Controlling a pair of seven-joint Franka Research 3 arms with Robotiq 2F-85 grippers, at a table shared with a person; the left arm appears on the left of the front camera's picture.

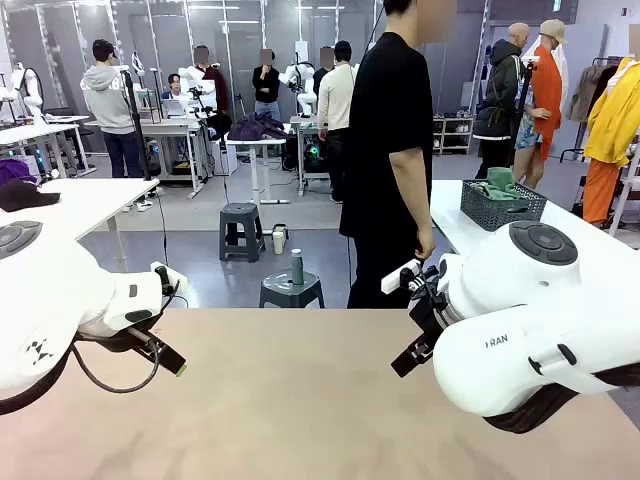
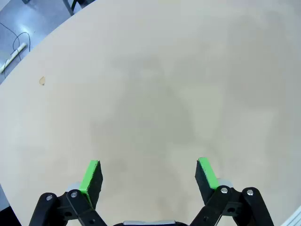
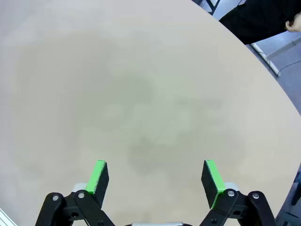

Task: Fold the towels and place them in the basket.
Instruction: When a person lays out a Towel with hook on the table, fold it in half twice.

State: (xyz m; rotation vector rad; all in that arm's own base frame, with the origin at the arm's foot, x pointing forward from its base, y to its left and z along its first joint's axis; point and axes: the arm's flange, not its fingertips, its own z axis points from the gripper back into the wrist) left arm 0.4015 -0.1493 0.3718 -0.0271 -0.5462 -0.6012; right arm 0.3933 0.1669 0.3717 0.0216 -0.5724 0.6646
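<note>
Both arms hang low over the tan counter (image 1: 300, 410). The left claw (image 2: 149, 173) is spread wide. Its green pads (image 2: 91, 175) are well apart with nothing between them, just bare counter top underneath. The right claw (image 3: 155, 176) is the same deal: jaws wide apart, holding nothing, looking down at plain surface. In the left wrist view there's a tiny brownish speck (image 2: 42, 81) on the counter out toward the edge, well away from the claw.

The basket (image 1: 503, 212) is the dark grey mesh one, and it sits on a separate white counter (image 1: 455, 228) off to the robot's right, past the tan counter's far edge. Something green is bunched up inside it and pokes over the rim — looks like the green towel (image 1: 499, 182).

A person (image 1: 385, 140) in black stands at the far side of the tan counter, side-on, one hand (image 1: 425, 243) hanging down near the white counter's corner. The right wrist view catches that dark clothing and a hand in its top corner, beyond the counter's edge.
</note>
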